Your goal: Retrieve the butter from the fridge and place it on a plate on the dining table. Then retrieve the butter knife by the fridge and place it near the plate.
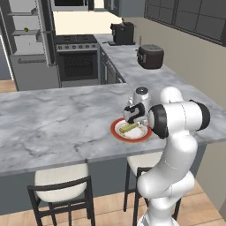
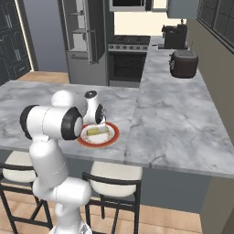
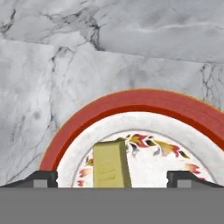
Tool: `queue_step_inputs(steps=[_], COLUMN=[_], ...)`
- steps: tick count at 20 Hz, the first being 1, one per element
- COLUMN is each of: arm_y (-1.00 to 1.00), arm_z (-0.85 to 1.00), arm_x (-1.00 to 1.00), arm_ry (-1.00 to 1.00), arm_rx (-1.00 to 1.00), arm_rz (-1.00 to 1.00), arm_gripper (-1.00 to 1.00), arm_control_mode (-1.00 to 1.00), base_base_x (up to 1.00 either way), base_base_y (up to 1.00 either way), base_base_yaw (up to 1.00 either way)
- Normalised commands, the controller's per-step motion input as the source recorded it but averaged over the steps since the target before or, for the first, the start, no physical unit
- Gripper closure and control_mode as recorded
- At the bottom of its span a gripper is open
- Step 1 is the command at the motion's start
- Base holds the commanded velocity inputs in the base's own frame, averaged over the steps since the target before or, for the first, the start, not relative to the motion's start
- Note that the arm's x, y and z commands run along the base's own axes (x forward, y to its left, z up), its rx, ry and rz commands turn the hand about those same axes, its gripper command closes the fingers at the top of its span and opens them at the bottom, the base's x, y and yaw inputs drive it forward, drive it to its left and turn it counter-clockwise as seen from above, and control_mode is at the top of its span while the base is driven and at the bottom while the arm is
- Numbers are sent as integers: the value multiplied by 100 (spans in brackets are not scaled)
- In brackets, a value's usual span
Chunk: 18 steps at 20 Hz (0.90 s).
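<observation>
Grey-veined white marble desk (image 1: 53, 119) carries a round white plate with a broad red-orange rim (image 3: 131, 105). On it lies the pale yellow-tan butter stick (image 3: 111, 165), between the spread jaws, about midway, untouched.

Butter (image 1: 128, 128) lies on plate (image 1: 118, 132), centre-right of left base view, near front edge of dining table (image 1: 53, 123). Gripper (image 3: 112, 177) just above plate, butter betw. fingertips. Two stools (image 1: 59, 185) below table edge. Fridge (image 1: 28, 44) upper left, stove (image 1: 77, 59) to its right.
</observation>
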Motion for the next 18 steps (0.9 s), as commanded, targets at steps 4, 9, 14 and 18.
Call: queue_step_inputs(steps=[4,9,14,18], arm_y=[-1,0,0,4], arm_z=[93,77,47,93], arm_x=[0,-17,-3,-9], arm_ry=[16,13,7,0], arm_rx=[8,6,-4,-7], arm_rz=[0,1,17,45], arm_gripper=[-100,-100,-100,-100], arm_control_mode=[-100,-100,-100,-100], base_base_x=[0,0,0,0], base_base_y=[0,0,0,0], base_base_yaw=[0,0,0,0])
